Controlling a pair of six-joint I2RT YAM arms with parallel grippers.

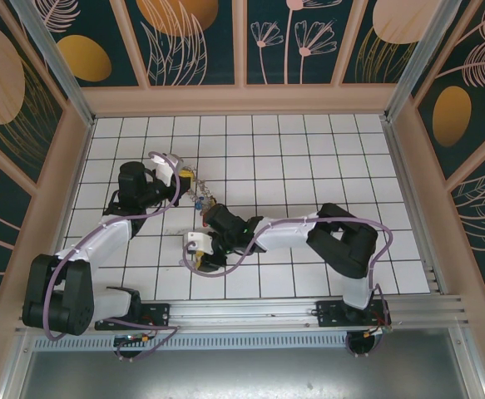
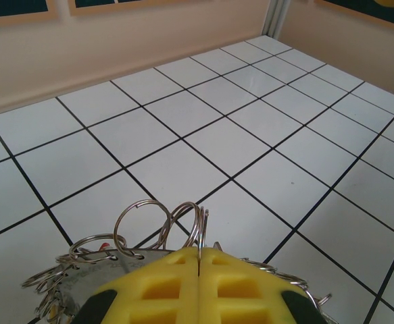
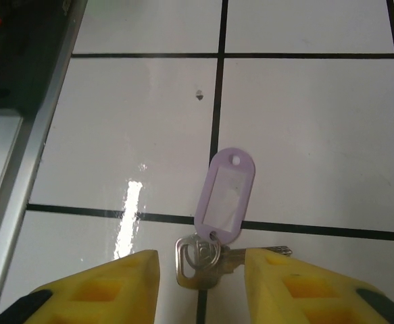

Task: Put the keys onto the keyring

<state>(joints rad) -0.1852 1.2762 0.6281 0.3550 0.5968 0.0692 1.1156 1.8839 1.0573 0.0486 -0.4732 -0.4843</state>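
Observation:
My left gripper [image 1: 185,176] is shut, and its yellow fingers [image 2: 237,280] pinch the keyring [image 2: 201,226], which stands edge-on between them. Small split rings [image 2: 141,226] hang around a flat grey disc. From above, this bunch of keys with coloured tags [image 1: 202,198] hangs just right of the gripper. My right gripper [image 3: 202,270] is open, low over the floor. One silvery key [image 3: 195,260] with a lilac tag [image 3: 225,196] lies flat on the tiles between its fingers. Its blade runs under the right finger [image 3: 298,283].
The aluminium rail [image 3: 7,175] along the table's near edge runs just left of the right gripper and across the front [image 1: 267,312]. A red bit [image 1: 206,221] lies by the right wrist. Panelled walls [image 1: 242,98] enclose the tiled floor [image 1: 309,158].

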